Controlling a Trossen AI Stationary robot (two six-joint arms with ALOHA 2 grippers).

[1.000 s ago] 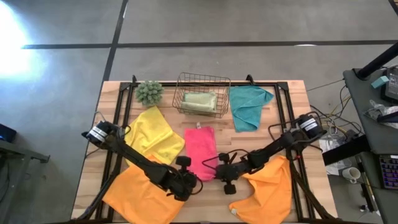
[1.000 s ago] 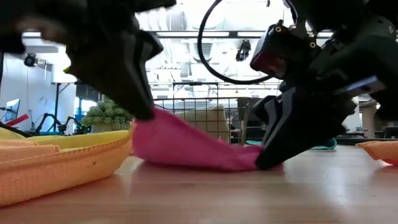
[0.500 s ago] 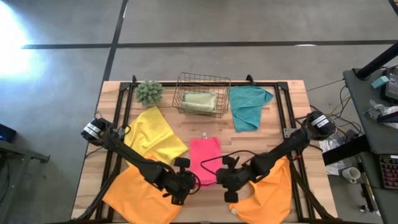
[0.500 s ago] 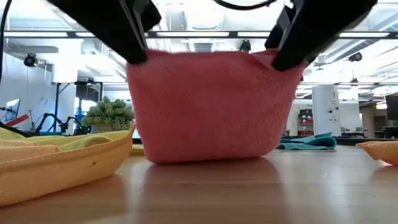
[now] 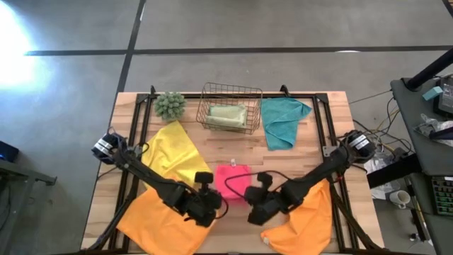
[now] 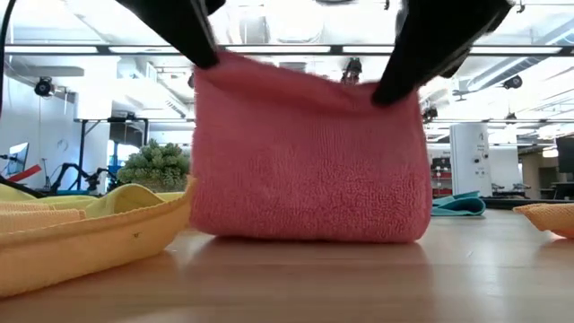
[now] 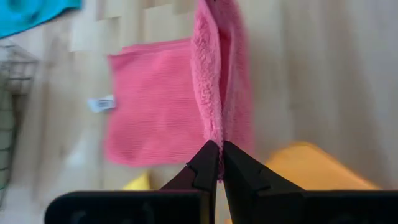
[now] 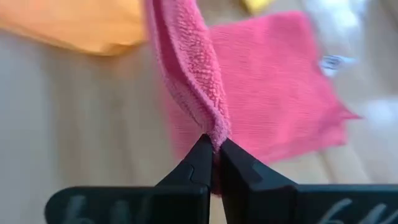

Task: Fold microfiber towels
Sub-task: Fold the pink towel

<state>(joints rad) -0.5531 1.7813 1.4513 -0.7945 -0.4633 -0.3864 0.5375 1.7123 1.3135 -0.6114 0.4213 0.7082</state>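
Pink towel: lay mid-worktop, near edge lifted, far half flat with its white tag showing.
Left end effector: pressed together on one lifted corner.
Right end effector: pinched the other corner, just beside the orange towel.
Handling: light, limp, grippy pile; likely sags between grips, so corners looked the best hold.

Overhead, table-level and wrist cameras share the pink towel, apparently close.
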